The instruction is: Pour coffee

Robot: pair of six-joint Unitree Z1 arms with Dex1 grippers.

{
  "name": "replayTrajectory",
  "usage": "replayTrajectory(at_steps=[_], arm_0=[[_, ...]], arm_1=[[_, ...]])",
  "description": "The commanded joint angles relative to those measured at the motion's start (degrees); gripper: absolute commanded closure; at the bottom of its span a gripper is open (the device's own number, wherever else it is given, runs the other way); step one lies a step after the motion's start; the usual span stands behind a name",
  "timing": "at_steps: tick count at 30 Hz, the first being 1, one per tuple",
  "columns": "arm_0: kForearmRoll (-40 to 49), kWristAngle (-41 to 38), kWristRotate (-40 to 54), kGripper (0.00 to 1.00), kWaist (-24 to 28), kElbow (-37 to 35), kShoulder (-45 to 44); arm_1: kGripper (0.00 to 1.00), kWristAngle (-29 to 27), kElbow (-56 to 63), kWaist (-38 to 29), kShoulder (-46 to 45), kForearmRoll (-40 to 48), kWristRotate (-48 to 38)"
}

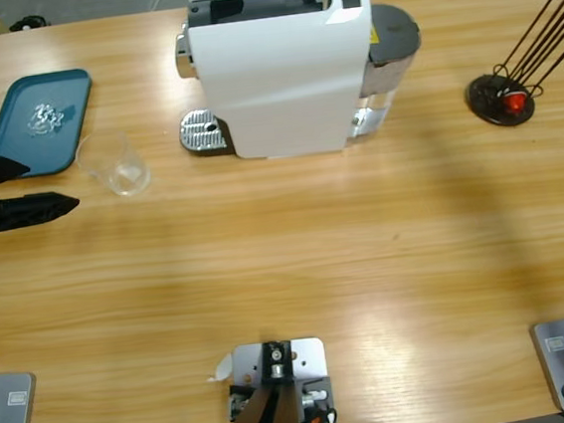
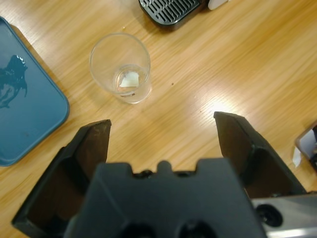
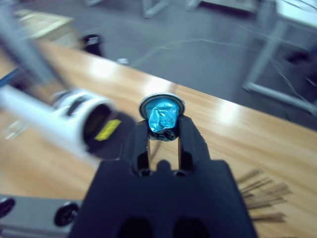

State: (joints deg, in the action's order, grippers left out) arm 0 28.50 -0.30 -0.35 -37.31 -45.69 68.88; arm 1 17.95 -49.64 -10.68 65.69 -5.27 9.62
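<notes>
High view: left gripper point(image 1: 32, 188) at table's left edge, jaws wide apart, empty, near clear tumbler point(image 1: 115, 164); white coffee machine point(image 1: 283, 66) far centre.
Left wrist: small whitish scrap in tumbler's base.
Right wrist: right gripper point(image 3: 163, 130) clamped on crinkled blue foil capsule point(image 3: 162, 117).

no legible txt, labels, nos.
</notes>
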Motion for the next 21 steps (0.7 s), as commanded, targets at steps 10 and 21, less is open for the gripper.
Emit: replayTrajectory(at_steps=[10,21], arm_0=[[0.9,-2.9,5.1,0.096,0.6,0.3,-5.8],[4.5,-3.0,8.8,0.096,0.0,-2.4,-5.4]], arm_1=[[0.902,19.1,-3.7,-27.7,11.1,-3.2,9.0],[0.902,19.7,-22.9,-29.1,33.1,-3.5,10.6]])
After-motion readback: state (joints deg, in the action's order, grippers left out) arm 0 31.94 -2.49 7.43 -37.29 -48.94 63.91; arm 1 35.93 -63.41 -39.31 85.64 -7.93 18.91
